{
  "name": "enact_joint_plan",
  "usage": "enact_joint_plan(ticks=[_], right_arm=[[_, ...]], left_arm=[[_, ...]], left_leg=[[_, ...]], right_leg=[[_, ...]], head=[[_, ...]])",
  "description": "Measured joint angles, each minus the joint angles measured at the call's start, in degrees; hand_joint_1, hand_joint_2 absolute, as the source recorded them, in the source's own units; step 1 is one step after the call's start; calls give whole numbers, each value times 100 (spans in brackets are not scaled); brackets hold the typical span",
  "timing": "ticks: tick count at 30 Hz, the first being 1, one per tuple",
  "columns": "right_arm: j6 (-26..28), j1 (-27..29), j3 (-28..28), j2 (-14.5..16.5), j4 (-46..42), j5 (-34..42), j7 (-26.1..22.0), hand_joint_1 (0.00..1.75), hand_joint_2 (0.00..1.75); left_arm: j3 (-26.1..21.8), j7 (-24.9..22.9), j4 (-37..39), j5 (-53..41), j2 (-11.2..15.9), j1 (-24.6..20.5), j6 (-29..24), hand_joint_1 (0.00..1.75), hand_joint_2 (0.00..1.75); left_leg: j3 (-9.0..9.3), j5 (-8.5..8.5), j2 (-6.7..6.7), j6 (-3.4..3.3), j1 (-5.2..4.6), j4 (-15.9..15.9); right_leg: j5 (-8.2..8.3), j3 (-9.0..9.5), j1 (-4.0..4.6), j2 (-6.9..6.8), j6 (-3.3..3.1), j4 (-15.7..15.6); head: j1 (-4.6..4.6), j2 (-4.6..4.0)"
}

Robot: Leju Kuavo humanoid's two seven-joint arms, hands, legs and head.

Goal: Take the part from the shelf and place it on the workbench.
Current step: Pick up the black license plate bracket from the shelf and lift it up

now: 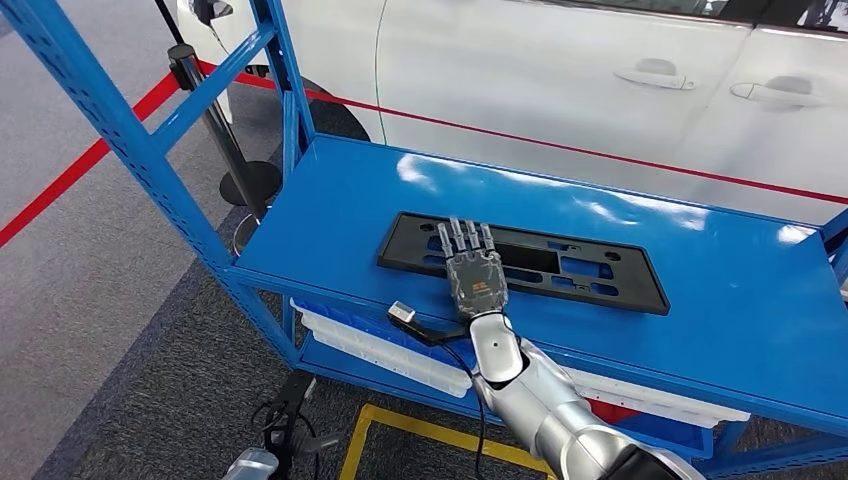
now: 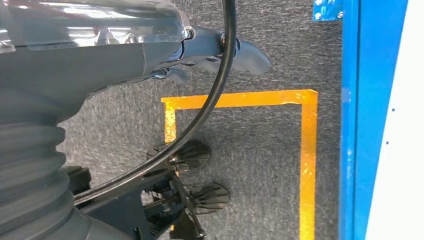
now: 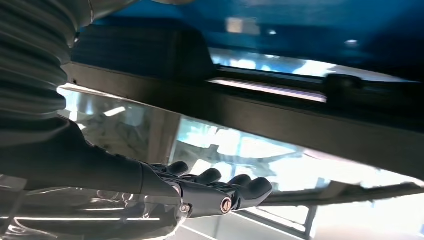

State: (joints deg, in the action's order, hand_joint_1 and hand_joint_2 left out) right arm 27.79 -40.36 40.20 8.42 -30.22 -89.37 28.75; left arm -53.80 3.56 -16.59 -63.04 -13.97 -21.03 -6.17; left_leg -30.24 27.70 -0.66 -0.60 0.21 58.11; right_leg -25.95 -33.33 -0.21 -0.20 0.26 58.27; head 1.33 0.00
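Observation:
The part (image 1: 590,275) is a long, flat black frame with cut-outs, lying on the top board of the blue shelf (image 1: 720,300). My right hand (image 1: 473,270) reaches over the shelf's front edge and lies flat over the frame's left portion, fingers stretched forward and gripping nothing. In the right wrist view the straight fingers (image 3: 240,192) run alongside the dark frame (image 3: 300,115) on the glossy board. My left hand (image 2: 200,55) hangs low over the grey carpet with nothing in it, fingers loosely extended.
A white car (image 1: 560,70) stands close behind the shelf. Blue uprights (image 1: 130,140) rise at the shelf's left end, with a black barrier post (image 1: 215,120) and red belt beyond. White bins (image 1: 380,350) sit on the lower level. Yellow tape (image 1: 420,430) marks the floor.

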Motion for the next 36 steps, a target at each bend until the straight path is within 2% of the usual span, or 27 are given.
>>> enact_joint_plan(ticks=[6, 13, 17, 23, 25, 27, 29, 31, 33, 36], right_arm=[[-191, -121, -201, -133, 203, -1, 326, 0, 175], [-179, -159, -354, -272, 355, -1, 391, 0, 175], [-154, -147, -416, -299, 398, -1, 299, 175, 175], [153, -31, -587, -340, 436, -1, -41, 175, 175], [327, 32, -687, -354, 439, 0, -215, 175, 175], [494, 54, -776, -344, 451, 1, -568, 175, 175], [678, 54, -858, -305, 473, 2, -924, 175, 175], [867, 76, -944, -269, 485, 2, -1102, 175, 175], [967, 98, -1014, -252, 487, 2, -1176, 175, 175], [1013, 114, -1085, -215, 485, 2, -1226, 175, 175]], left_arm=[[41, 230, 0, 259, 0, 52, 104, 0, 175], [100, 349, 0, 375, 3, 84, 119, 0, 175], [130, 365, 0, 420, 7, 95, 119, 0, 175], [183, 401, -1, 477, 22, 106, 119, 0, 175], [211, 461, -9, 549, 111, 73, 192, 0, 175], [226, 286, -10, 735, 414, -83, 555, 0, 175], [226, -26, -18, 927, 887, -311, 1008, 0, 175], [222, -149, -49, 1031, 1292, -475, 1206, 0, 175], [216, -153, -73, 1076, 1533, -558, 1241, 0, 175], [211, -110, -83, 1097, 1688, -573, 1225, 0, 175]], left_leg=[[16, 1, 1, -1, -1, 0], [35, 2, 2, -2, -2, 1], [46, 1, 2, -1, -1, 0], [46, 1, 6, -1, -2, 1], [42, -1, 6, -1, -1, 0], [27, -7, 12, 5, 6, 0], [13, -12, 32, 16, 17, 2], [8, -14, 44, 25, 20, 1], [3, -21, 34, 35, 19, -3], [-9, -28, 22, 44, 20, -7]], right_leg=[[0, 18, 0, 0, 0, -3], [1, 38, 0, 0, 1, -5], [1, 47, 0, 0, 2, -5], [5, 46, 0, 5, 6, -4], [5, 44, 0, 5, 6, -3], [14, 33, 7, 13, -5, 0], [29, 13, 14, 36, -19, 1], [35, -4, 16, 51, -23, 3], [32, -12, 16, 40, -26, 6], [28, -20, 18, 26, -32, 10]], head=[[-1, 0], [0, 0], [0, -1], [-1, 0], [-2, 0], [-7, 0], [-7, 0], [-1, 0], [1, 0], [-3, 0]])
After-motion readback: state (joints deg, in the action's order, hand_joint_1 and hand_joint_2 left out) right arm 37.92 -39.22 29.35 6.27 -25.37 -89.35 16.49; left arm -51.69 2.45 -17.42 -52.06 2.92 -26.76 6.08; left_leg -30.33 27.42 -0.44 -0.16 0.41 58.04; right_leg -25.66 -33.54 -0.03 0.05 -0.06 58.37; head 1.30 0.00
